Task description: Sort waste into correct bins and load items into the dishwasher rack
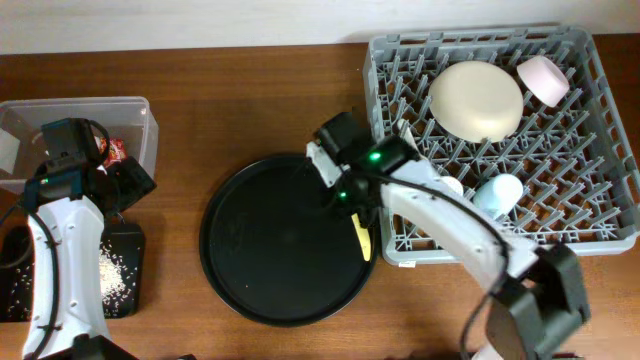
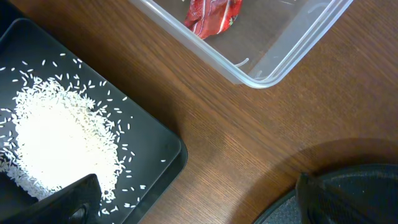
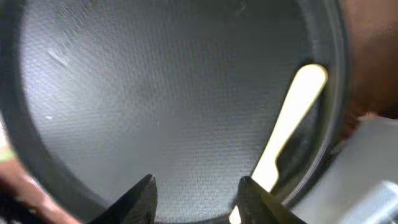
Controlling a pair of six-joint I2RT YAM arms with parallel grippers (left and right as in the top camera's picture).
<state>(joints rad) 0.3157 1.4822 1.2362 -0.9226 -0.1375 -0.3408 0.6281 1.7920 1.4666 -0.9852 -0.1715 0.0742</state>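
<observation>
A pale yellow utensil [image 3: 292, 118] lies on the right rim of the round black tray [image 3: 155, 93]; fork or spoon, I cannot tell. My right gripper [image 3: 196, 183] hovers low over that tray, open, and the utensil handle passes beneath its right finger [image 3: 255, 196]. From overhead the utensil [image 1: 362, 238] lies just below the right gripper [image 1: 348, 200]. My left gripper [image 2: 199, 205] stands wide open and holds nothing. It hangs between the shallow black tray [image 2: 155, 155], which holds the rice [image 2: 56, 137], and the clear box [image 2: 273, 74], which holds the red wrapper [image 2: 211, 15].
The grey rack [image 1: 600, 130] at the right holds a cream plate [image 1: 476, 100], a pink bowl [image 1: 543, 80], a light blue cup [image 1: 498, 193] and a white cup [image 1: 450, 185]. Its front left corner stands next to the round tray [image 1: 270, 250].
</observation>
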